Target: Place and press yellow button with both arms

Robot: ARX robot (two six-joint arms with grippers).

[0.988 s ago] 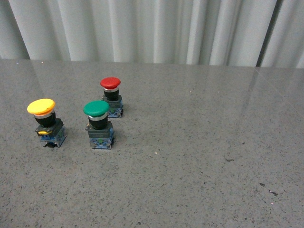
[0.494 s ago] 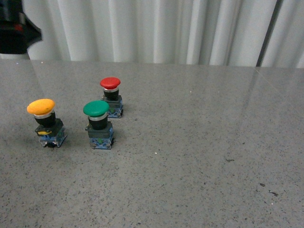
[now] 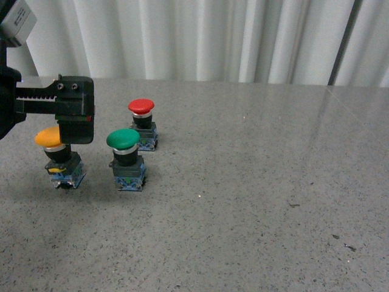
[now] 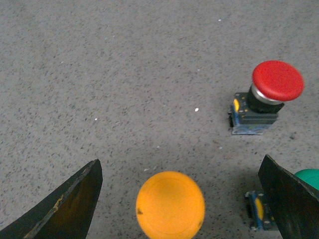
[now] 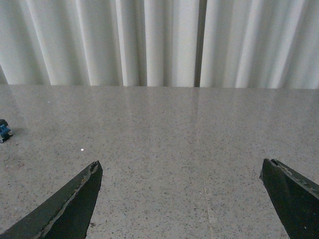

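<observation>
The yellow button [image 3: 59,163] stands upright at the left of the grey table, with its black body and blue base in view. My left gripper [image 3: 74,131] hangs just above and in front of it and hides part of the yellow cap. In the left wrist view the yellow cap [image 4: 170,204] lies between the two black fingers [image 4: 70,206], apart from both; the left gripper [image 4: 180,164] is open and empty. My right gripper [image 5: 180,164] is open and empty over bare table, facing the curtain. It does not show in the front view.
A green-capped button [image 3: 124,158] stands just right of the yellow one, and its edge shows in the left wrist view [image 4: 309,177]. A red-capped button [image 3: 141,121] stands behind it, also in the left wrist view [image 4: 277,82]. A white curtain [image 3: 200,36] runs behind the table.
My left arm has come into the front view from the upper left and moved down and right over the yellow button. The three buttons have not moved.
</observation>
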